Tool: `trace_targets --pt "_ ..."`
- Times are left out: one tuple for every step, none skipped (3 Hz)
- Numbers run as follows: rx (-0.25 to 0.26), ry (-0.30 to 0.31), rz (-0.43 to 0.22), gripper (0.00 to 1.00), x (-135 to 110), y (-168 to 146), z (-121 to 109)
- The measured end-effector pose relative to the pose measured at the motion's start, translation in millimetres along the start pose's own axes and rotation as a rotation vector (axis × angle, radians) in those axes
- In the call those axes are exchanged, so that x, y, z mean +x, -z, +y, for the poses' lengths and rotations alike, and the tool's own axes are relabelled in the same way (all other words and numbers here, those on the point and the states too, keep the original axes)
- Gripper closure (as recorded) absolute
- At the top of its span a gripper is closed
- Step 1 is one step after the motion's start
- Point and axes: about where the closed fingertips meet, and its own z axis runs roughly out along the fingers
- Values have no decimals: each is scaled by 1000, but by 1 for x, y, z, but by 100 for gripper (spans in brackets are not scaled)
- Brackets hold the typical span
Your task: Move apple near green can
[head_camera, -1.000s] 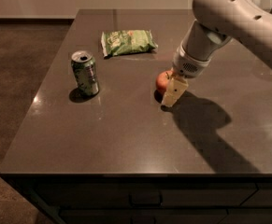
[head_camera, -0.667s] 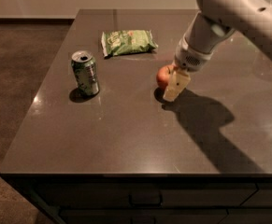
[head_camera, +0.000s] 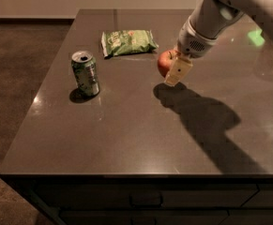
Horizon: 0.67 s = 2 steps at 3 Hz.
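The red-orange apple (head_camera: pixel 164 62) is held in my gripper (head_camera: pixel 172 68), lifted a little above the dark tabletop, with its shadow on the surface below and to the right. The gripper's pale finger (head_camera: pixel 178 71) covers the apple's right side. The green can (head_camera: pixel 85 73) stands upright on the left part of the table, well to the left of the apple and apart from it. My white arm (head_camera: pixel 211 18) comes in from the upper right.
A flat green chip bag (head_camera: pixel 128 41) lies at the back of the table, between the can and the apple. The table's left edge (head_camera: pixel 37 97) drops off to brown carpet.
The gripper has risen with the apple in it, lifting it off the tabletop. The can and chip bag have not moved.
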Motion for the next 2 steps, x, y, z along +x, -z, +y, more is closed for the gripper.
trace_targets --pt "2 23 -11 100 -13 -2 6" --pt "-4 58 -34 100 -38 -12 11"
